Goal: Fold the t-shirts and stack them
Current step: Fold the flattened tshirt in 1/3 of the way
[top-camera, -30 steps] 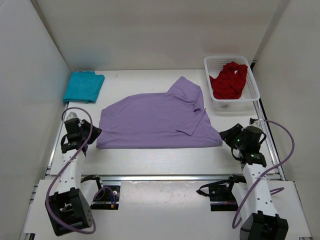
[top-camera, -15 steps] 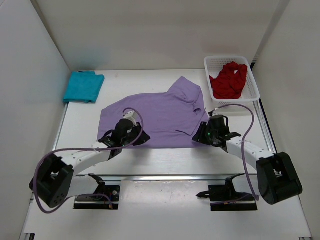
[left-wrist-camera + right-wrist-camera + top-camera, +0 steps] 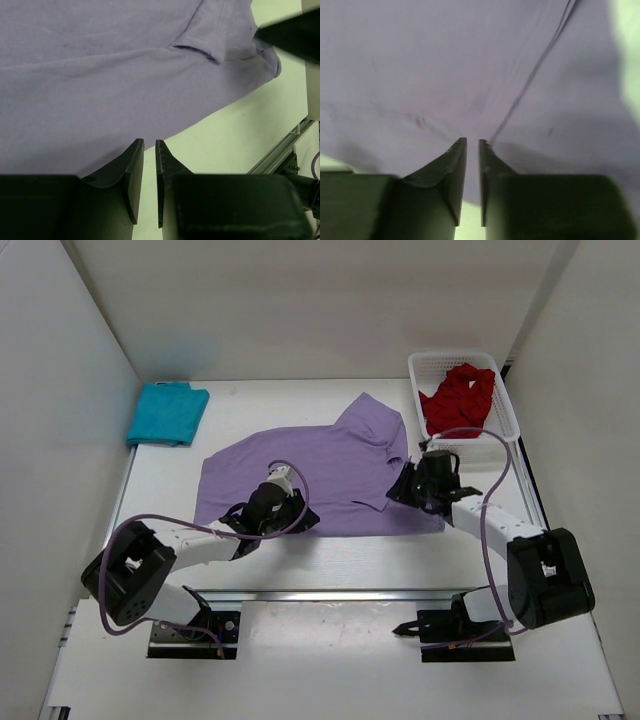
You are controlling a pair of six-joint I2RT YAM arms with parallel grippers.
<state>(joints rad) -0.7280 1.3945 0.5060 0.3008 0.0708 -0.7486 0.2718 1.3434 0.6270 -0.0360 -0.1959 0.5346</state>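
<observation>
Once the left gripper (image 3: 149,144) and right gripper (image 3: 472,142) each clamp the near edge of the lavender t-shirt (image 3: 310,475) lying flat mid-table, I should raise both together, keep that edge taut, and lay it squarely on the far side.

3 t-shirts lie about the table (image 3: 330,552). The middle t-shirt (image 3: 300,475) lies spread across the table's centre. The corner t-shirt (image 3: 167,413) rests on the table at the far left, well apart from the middle t-shirt. The basket (image 3: 507,410) stands at the far right, just behind the middle t-shirt's right end, and the third t-shirt (image 3: 458,400) lies in it. 2 grippers sit at the middle t-shirt: the left gripper (image 3: 275,510) on its near edge, left of centre, and the right gripper (image 3: 417,487) at its right end.
</observation>
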